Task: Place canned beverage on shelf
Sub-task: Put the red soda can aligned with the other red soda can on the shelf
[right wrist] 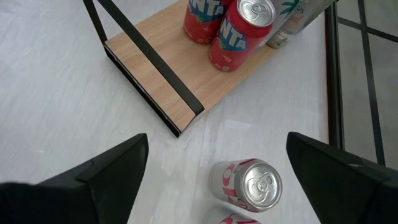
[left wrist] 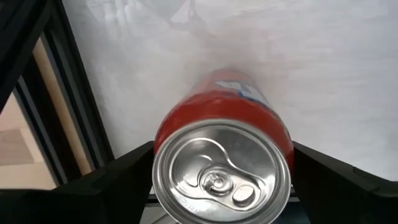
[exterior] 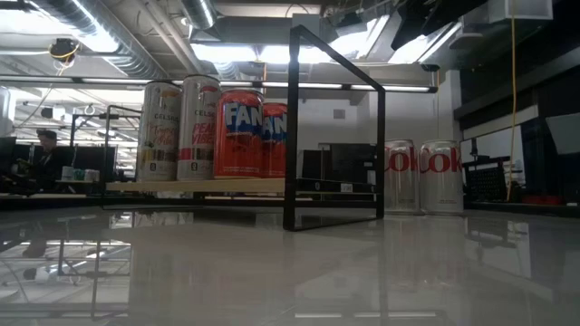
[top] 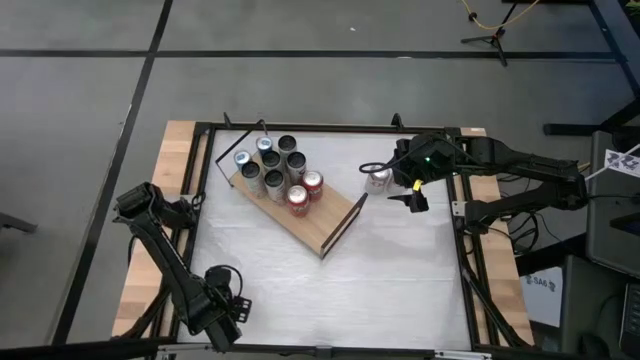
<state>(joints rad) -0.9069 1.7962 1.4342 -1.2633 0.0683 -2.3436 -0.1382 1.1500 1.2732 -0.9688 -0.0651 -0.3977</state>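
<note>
While the white counter (top: 330, 290) takes up most of the overhead shot, the shelf (top: 320, 222) sits slanted across its middle-left, long axis running from the far-left cans down toward the near-right end, which is bare board. Eight or so cans crowd the far end, with two red Fanta cans (right wrist: 239, 31) last in the row, right beside the bare part.

Left arm is parked at the near-left corner of the counter, well away from the shelf. Its claw (top: 222, 318) is clamped on a red can (left wrist: 222, 162): the wrist cam shows the can top right between the dark fingers, body pointing away from the camera.

Right claw (top: 412, 196) hangs over the far-right part of the counter with fingers spread wide, nothing in them. Two Diet Coke cans (right wrist: 245, 184) stand upright on the counter just below it, near the shelf's bare end.

My read: the right claw is way closer, cans are straight down from it, and the shelf's free space lies just to its left.
</note>
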